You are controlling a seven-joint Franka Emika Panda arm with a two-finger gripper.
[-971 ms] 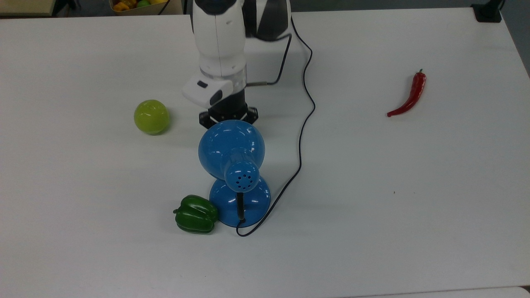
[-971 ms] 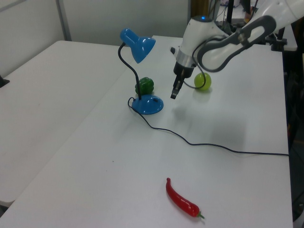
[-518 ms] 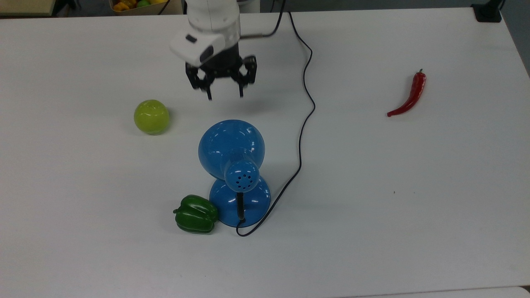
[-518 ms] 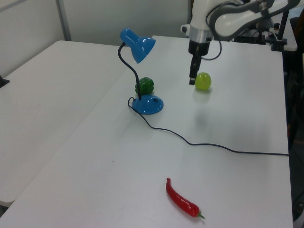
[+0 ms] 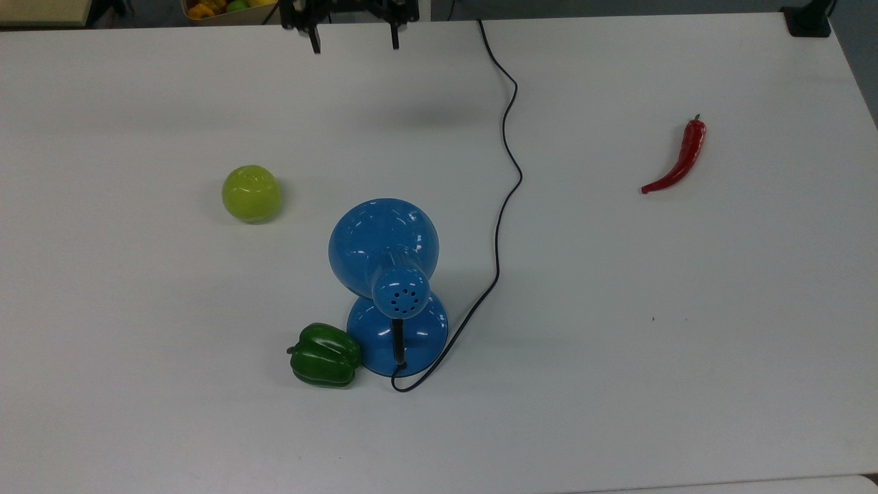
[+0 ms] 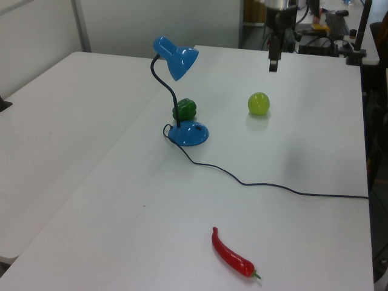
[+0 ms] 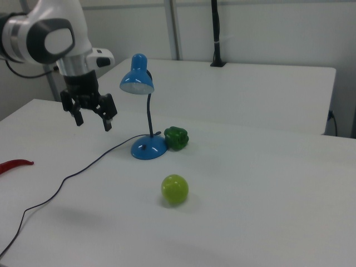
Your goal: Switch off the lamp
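Top view: one lamp (image 5: 384,247) (two peppers (image 5: 324,356))

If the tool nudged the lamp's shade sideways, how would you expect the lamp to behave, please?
The lamp looks top-heavy: its shade sits high on a thin curved neck over a small round base, so it might tip or slide. The neck looks bendable, so it may flex first. The green pepper beside the base could get bumped.
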